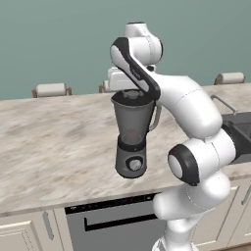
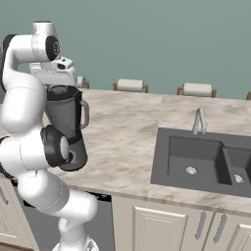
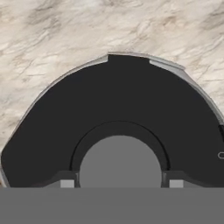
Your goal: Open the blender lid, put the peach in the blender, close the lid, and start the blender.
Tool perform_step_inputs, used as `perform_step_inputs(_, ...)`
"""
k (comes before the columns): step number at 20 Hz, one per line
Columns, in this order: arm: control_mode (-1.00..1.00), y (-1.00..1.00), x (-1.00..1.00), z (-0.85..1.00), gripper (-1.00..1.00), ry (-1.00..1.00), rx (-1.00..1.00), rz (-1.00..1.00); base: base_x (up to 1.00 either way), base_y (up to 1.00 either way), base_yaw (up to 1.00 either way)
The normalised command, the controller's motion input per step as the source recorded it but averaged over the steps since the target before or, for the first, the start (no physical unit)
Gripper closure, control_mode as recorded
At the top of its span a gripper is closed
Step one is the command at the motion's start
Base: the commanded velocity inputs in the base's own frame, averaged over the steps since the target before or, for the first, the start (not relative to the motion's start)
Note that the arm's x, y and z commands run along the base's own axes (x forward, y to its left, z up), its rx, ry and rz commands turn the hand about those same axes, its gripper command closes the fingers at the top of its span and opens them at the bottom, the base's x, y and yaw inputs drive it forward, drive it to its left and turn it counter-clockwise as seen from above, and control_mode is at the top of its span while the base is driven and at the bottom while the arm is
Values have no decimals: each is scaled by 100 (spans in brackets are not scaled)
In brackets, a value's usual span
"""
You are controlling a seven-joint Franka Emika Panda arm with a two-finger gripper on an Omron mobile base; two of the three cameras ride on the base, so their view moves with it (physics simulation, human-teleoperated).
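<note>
Hovering over the blender [image 1: 131, 135] on the marble counter [image 1: 54, 142], my hand sits right above its lid [image 1: 132, 94], which is still seated on the jar. My left base camera shows the dial on the base; my right one adds the sink [image 2: 201, 159] and faucet [image 2: 198, 120]. My hand camera shows my fingertips [image 3: 67, 183] apart, flanking the lid's grey knob [image 3: 120, 162], contact unclear.
</note>
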Motion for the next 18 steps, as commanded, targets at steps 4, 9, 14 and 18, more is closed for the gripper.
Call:
perform_step_inputs(4, -100, 0, 0, -2, -100, 0, 0, 0, 0, 0, 0)
perform_step_inputs(9, -100, 0, 0, 0, -100, -8, 0, 0, 0, 0, 0)
perform_step_inputs(14, -100, 0, 0, 7, -100, -8, 0, 0, 0, 0, 0)
perform_step_inputs(18, -100, 0, -8, 43, -100, -16, 0, 0, 0, 0, 0)
